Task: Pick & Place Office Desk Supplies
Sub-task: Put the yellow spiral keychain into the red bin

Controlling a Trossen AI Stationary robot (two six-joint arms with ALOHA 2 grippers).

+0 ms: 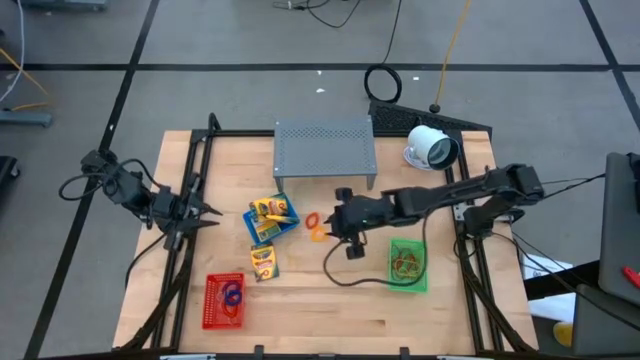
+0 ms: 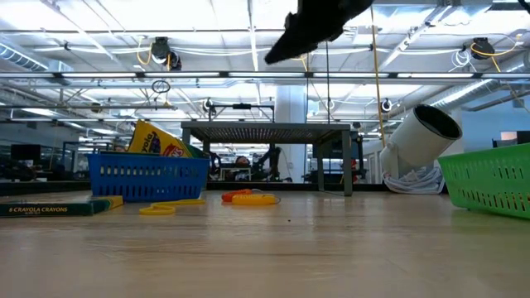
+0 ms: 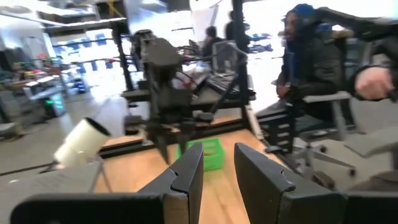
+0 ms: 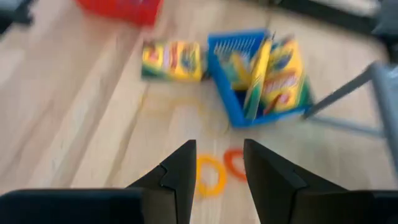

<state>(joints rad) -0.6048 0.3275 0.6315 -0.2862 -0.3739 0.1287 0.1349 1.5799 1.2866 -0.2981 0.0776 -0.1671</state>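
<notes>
Bands are seen sorted into the red basket point(image 1: 223, 300) and green basket point(image 1: 408, 264) and crayons into the blue basket point(image 1: 271, 217), while one crayon pack point(image 1: 263, 262) and orange bands point(image 1: 316, 226) are left lying loose on the surface point(image 1: 330, 310) beneath the right claw point(image 1: 334, 229), which is being held empty and slightly parted, the left claw point(image 1: 212, 214) being parked narrow and empty at the edge.

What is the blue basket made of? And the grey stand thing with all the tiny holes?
The blue basket looks like moulded plastic: bright even colour, thin slotted walls. The grey stand looks like painted sheet metal, probably steel: flat, matte, punched with rows of small holes, on thin straight legs.
</notes>
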